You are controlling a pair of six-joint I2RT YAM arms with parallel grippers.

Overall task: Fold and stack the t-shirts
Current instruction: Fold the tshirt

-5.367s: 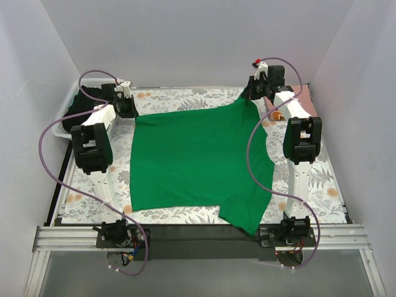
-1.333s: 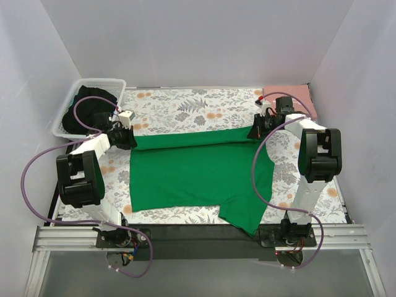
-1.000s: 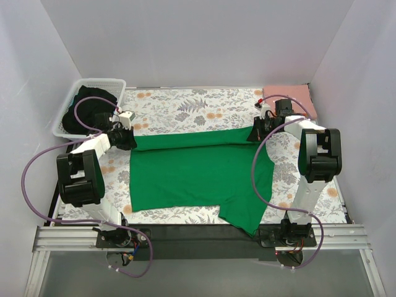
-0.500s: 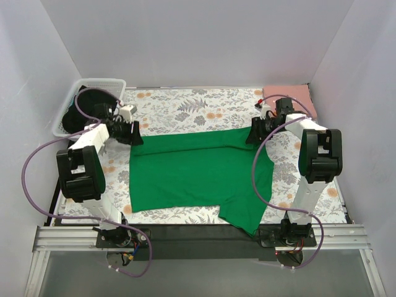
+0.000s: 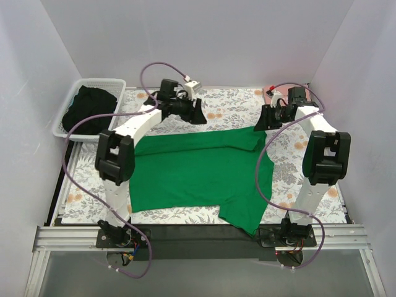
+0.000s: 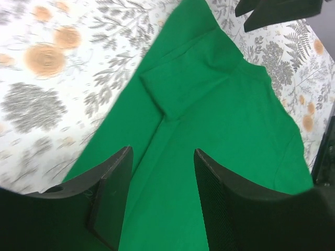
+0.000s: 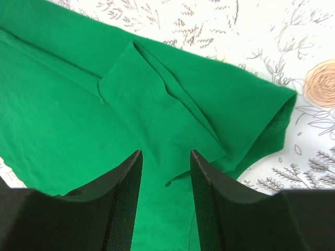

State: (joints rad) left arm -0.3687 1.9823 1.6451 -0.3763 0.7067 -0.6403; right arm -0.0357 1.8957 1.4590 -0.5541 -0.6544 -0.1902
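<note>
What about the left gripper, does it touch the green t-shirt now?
Apart. The left wrist view shows the left gripper open, well above the green t-shirt; the top view shows it over the floral table cloth, past the shirt's far edge.

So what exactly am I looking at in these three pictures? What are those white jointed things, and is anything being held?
Those are two robot arms bolted at the near edge of a table, each ending in a two-finger gripper. The wide picture comes from a fixed camera above and behind them. The other two come from small cameras on the wrists, so the dark prongs at the bottom are each arm's own fingers: the left gripper and the right gripper. Both are open and hold nothing. On the floral table cloth lies a green t-shirt, partly folded over on itself along its far side. At the far left stands a white basket with dark clothing inside.
</note>
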